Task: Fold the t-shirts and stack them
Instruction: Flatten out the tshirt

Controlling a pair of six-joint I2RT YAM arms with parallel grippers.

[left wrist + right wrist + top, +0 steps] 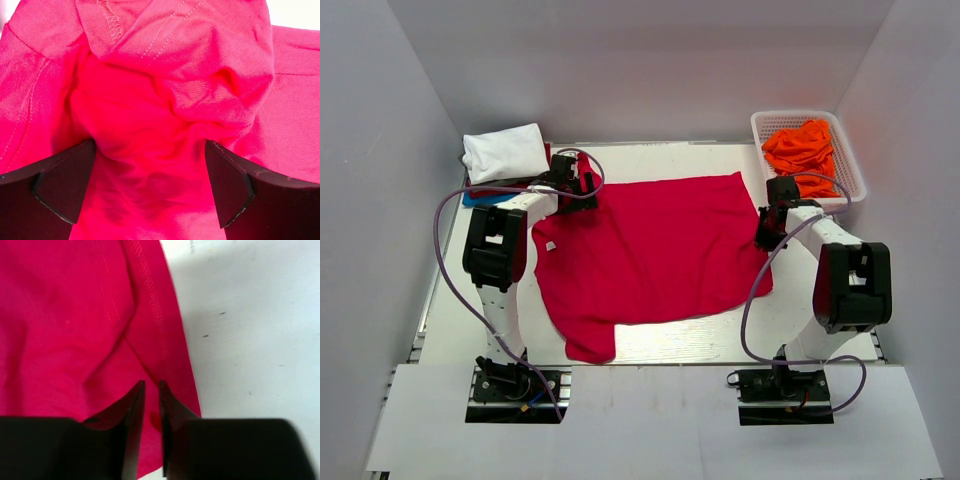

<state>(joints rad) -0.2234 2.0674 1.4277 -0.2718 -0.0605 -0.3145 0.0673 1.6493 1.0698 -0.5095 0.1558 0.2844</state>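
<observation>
The crimson-red t-shirt (650, 250) lies spread flat across the middle of the table, its small white neck label (550, 245) at the left. My left gripper (577, 187) is at the shirt's far left corner. In the left wrist view it (150, 150) is wide open, with bunched red cloth (165, 100) between the jaws. My right gripper (767, 236) is at the shirt's right edge. In the right wrist view it (151, 386) is almost shut just above the cloth near the stitched hem (160, 330).
A folded white shirt (503, 152) tops a small stack with dark red and blue cloth at the back left. A white basket (850, 160) at the back right holds orange shirts (805, 150). White walls close in both sides and the back.
</observation>
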